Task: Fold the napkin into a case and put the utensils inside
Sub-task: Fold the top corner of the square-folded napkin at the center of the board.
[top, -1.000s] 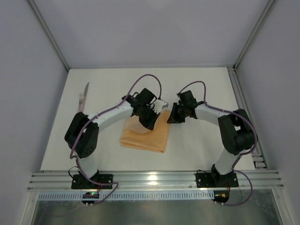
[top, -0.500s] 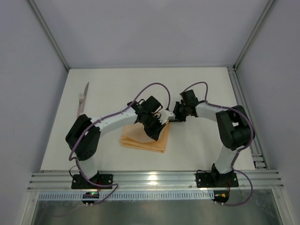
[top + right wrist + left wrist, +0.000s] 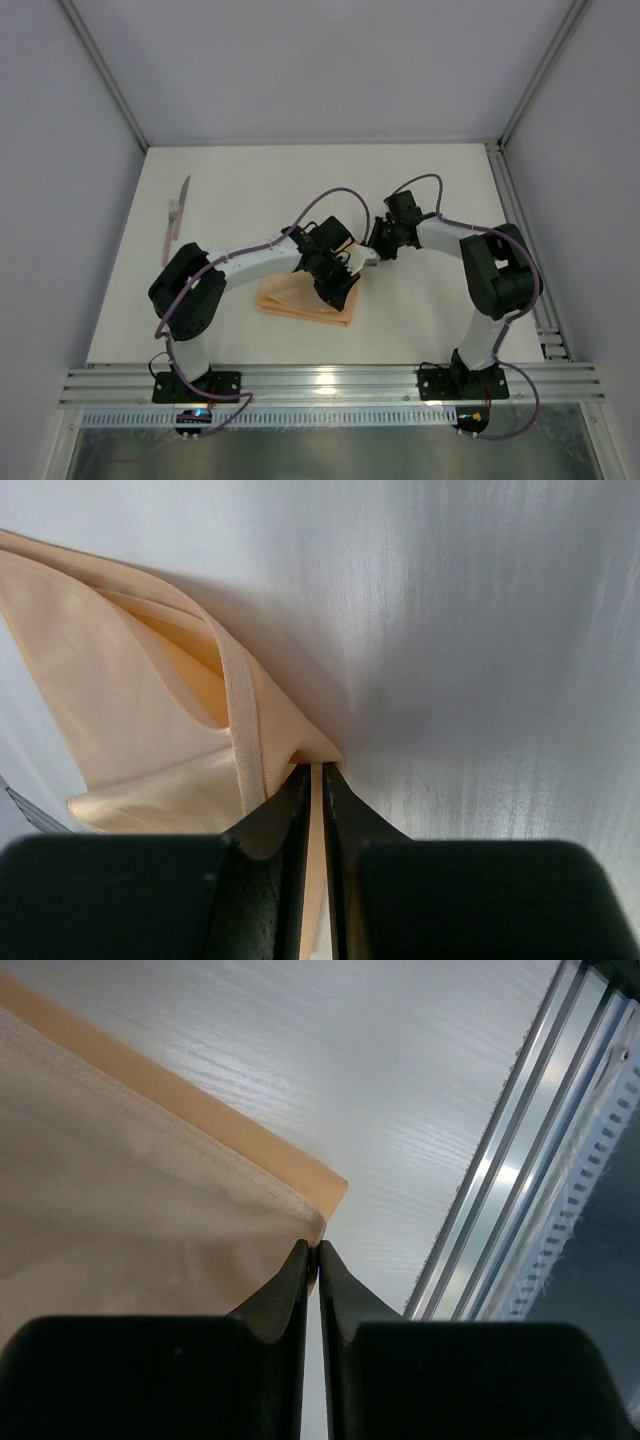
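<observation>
While your left gripper [image 3: 317, 1252] nips tight on a corner of the folded napkin [image 3: 290, 302], your right gripper [image 3: 316, 770] pinches another corner; it spreads toward eight o'clock from both, the knife [image 3: 176, 213] well apart at ten o'clock.

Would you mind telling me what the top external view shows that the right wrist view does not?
Only the top external view shows the knife lying far left on the table, apart from the napkin, and the left arm and right arm reaching it. Only the right wrist view shows the right gripper shut on a napkin corner, its hem and folded layers up close. Both show the peach napkin on the white table.
</observation>
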Available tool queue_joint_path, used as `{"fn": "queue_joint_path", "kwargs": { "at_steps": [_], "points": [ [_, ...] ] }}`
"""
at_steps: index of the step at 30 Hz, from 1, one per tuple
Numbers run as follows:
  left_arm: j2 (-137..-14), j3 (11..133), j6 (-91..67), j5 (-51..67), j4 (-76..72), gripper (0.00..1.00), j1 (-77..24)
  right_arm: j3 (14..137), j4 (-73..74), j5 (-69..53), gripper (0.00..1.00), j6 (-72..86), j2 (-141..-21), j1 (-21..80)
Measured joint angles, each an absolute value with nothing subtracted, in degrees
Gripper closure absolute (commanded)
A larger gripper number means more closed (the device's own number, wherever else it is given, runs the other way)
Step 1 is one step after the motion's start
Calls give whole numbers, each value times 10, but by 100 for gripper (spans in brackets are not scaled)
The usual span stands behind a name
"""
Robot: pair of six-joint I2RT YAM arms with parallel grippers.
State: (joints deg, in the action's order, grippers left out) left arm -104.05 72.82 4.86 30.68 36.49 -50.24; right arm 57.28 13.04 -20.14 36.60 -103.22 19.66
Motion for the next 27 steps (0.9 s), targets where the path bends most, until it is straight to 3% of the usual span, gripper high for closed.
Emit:
{"fn": "queue_joint_path", "kwargs": {
  "at_steps": [8,24,27],
  "points": [
    [-1043,724,18,245,335,90,-501,605,175,-181,87,355,-1025,197],
    [-1061,745,-17,238,317,88,-500,682,237,-136,87,324,-1025,197],
    [-1064,748,-17,238,316,87,-500,688,242,-134,78,319,-1025,197]
  ]
}}
